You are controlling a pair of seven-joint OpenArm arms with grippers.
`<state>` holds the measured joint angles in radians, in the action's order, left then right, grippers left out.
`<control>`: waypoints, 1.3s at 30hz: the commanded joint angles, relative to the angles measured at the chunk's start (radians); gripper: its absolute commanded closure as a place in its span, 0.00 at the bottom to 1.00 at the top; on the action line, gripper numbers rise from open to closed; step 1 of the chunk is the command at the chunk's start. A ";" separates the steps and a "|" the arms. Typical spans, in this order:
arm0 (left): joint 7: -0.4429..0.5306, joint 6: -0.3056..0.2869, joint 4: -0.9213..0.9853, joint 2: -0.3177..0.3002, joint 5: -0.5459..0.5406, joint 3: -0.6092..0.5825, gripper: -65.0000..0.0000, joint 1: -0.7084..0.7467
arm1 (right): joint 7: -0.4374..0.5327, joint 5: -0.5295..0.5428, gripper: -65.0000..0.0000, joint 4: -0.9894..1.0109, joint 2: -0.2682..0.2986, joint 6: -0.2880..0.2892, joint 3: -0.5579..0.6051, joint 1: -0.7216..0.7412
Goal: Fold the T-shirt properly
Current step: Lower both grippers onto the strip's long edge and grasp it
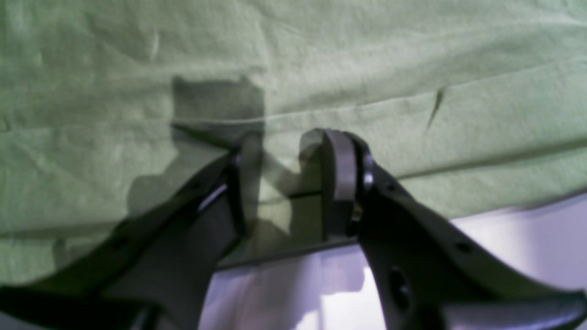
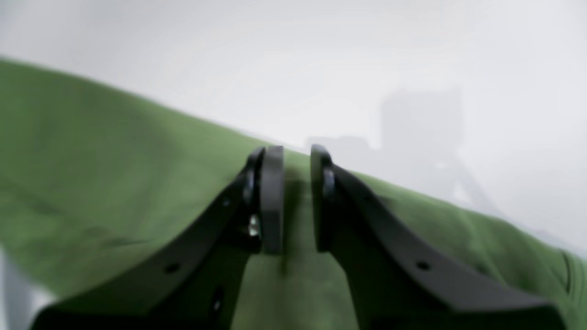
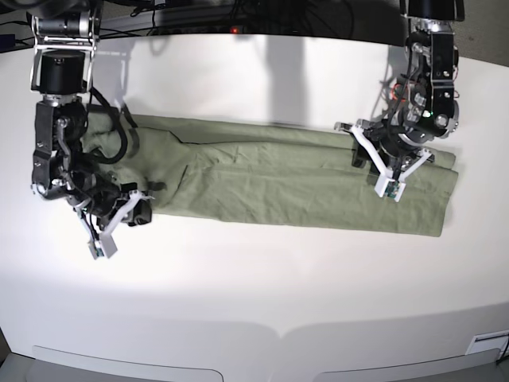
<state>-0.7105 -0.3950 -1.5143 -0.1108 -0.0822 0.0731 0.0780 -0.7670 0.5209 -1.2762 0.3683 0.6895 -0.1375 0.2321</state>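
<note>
The sage-green T-shirt point(image 3: 278, 179) lies as a long folded band across the white table point(image 3: 254, 286). My left gripper point(image 1: 291, 183) stands over the shirt point(image 1: 321, 68) near its edge at the band's right end point(image 3: 375, 163). Its jaws are a little apart, with flat cloth showing between them. My right gripper point(image 2: 296, 201) is at the band's lower left corner point(image 3: 131, 213). Its jaws are closed to a narrow gap filled with green cloth point(image 2: 114, 183), with the shirt's edge at the fingertips. Both wrist views are blurred.
The table's front edge point(image 3: 278, 330) runs along the bottom of the base view. Cables and dark equipment point(image 3: 238, 12) lie beyond the table's far edge. Both arm bases stand at the back corners.
</note>
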 commanded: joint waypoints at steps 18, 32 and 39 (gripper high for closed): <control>-0.023 0.007 -0.010 -0.008 -0.031 0.005 0.66 -0.006 | -0.137 -0.046 0.83 -0.484 -0.083 -0.085 -0.196 -0.355; -0.033 0.060 -0.010 -0.009 -0.019 0.005 0.66 -0.015 | -0.040 -0.209 0.83 0.017 -0.138 -0.107 -0.191 -0.131; -0.034 0.060 -0.013 -0.009 -0.023 0.005 0.66 -0.023 | -0.027 -0.251 0.83 0.074 -0.130 -0.106 -0.120 -0.041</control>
<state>-0.7372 -0.3454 -1.5146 -0.1139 -0.1123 0.0761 0.0666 -0.7830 0.2687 -1.1946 0.2276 0.5861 -0.2577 0.1776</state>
